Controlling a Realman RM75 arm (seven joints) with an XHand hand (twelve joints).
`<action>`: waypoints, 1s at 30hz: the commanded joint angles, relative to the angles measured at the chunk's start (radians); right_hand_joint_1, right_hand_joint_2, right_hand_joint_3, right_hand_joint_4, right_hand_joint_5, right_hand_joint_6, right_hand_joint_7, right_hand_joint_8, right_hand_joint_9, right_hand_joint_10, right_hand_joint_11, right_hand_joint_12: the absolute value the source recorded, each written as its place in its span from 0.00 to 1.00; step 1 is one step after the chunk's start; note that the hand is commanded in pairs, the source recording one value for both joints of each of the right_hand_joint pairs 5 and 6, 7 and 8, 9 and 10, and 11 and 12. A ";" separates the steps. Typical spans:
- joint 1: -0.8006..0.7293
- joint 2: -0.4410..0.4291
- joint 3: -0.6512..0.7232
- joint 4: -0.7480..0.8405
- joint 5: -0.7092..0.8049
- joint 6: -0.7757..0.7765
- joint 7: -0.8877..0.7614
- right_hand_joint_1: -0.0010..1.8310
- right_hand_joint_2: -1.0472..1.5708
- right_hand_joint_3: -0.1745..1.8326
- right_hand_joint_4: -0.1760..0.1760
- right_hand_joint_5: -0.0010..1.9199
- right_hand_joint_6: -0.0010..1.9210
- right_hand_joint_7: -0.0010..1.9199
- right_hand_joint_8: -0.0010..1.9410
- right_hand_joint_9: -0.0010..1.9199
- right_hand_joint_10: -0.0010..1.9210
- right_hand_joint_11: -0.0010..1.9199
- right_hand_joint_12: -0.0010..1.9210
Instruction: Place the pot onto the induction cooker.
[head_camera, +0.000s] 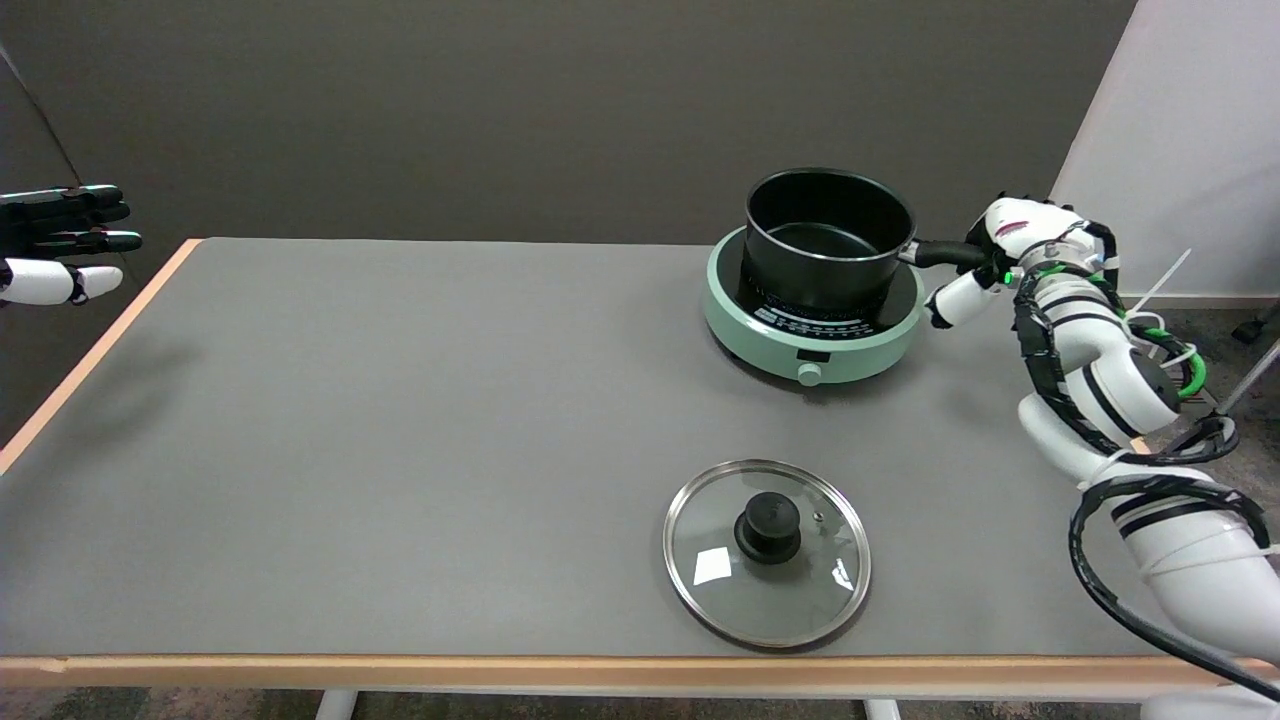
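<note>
The black, straight-walled metal pot (828, 240) sits on the round mint-green induction cooker (812, 318) at the table's far right, and the robot's right hand (1005, 262) is wrapped around the tip of the pot's black handle (940, 253), grasping it. The pot looks fairly centred on the dark cooking plate, though whether its base is fully down or a shade lifted can't be told from this angle. The job now looks like the let-go: the hand should check the pot rests flat, then loosen its fingers gently and draw away along the handle's line, so it doesn't twist or drag the pot off centre. The round glass lid with its black knob (767, 552) lies well apart, near the front edge of the grey table (400, 430).
</note>
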 joint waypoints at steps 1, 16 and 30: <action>-0.043 0.000 0.012 0.074 -0.001 -0.024 -0.018 0.59 0.33 1.00 0.00 0.30 0.30 0.30 0.30 0.30 0.30 0.30 0.30; -0.077 -0.009 0.030 0.163 -0.025 -0.024 -0.016 0.66 0.35 0.80 0.00 0.24 0.24 0.24 0.24 0.24 0.24 0.24 0.24; -0.173 -0.078 0.029 0.429 -0.061 0.037 -0.013 0.63 0.32 0.70 0.00 0.20 0.20 0.20 0.20 0.20 0.20 0.20 0.20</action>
